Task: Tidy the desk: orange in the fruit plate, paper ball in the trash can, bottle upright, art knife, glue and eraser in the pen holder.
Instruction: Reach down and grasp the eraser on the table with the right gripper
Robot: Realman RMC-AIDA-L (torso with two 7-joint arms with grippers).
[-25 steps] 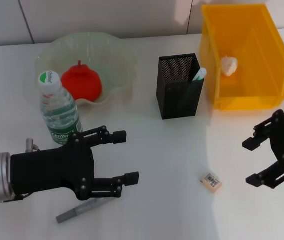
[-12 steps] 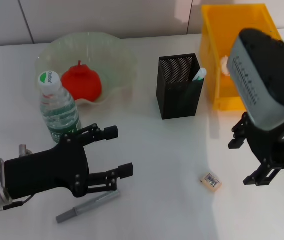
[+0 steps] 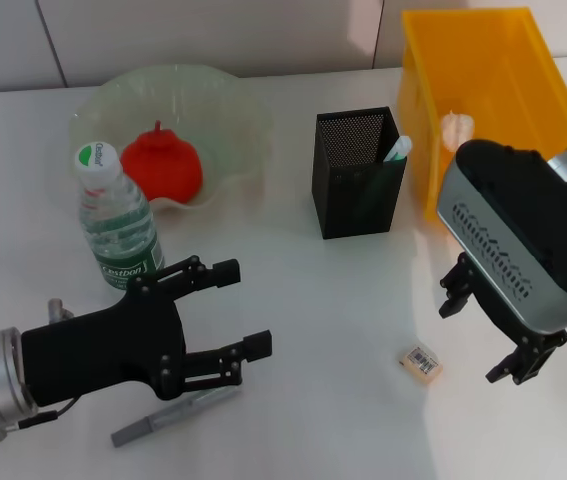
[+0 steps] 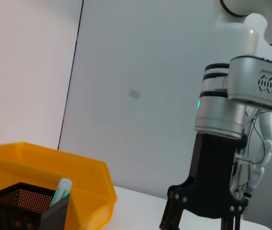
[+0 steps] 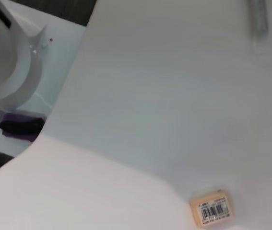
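Note:
The orange (image 3: 163, 165) lies in the fruit plate (image 3: 231, 105) at the back left. In front of the plate the bottle (image 3: 118, 222) stands upright. The pen holder (image 3: 356, 178) holds a white-green glue stick (image 3: 398, 148). Inside the yellow trash can (image 3: 523, 80) rests the paper ball (image 3: 456, 128). A grey art knife (image 3: 168, 415) lies just beneath my open left gripper (image 3: 243, 310). My right gripper (image 3: 480, 338) is open, just right of the eraser (image 3: 420, 362). The right wrist view shows the eraser (image 5: 211, 207) on the table.
The left wrist view looks across the pen holder (image 4: 20, 208) and trash can (image 4: 54, 167) to my right gripper (image 4: 200, 225). The table edge (image 5: 73, 81) and the robot's base show in the right wrist view.
My right arm has swung in over the table, bringing its gripper left and closer to the eraser. The left gripper has barely shifted.

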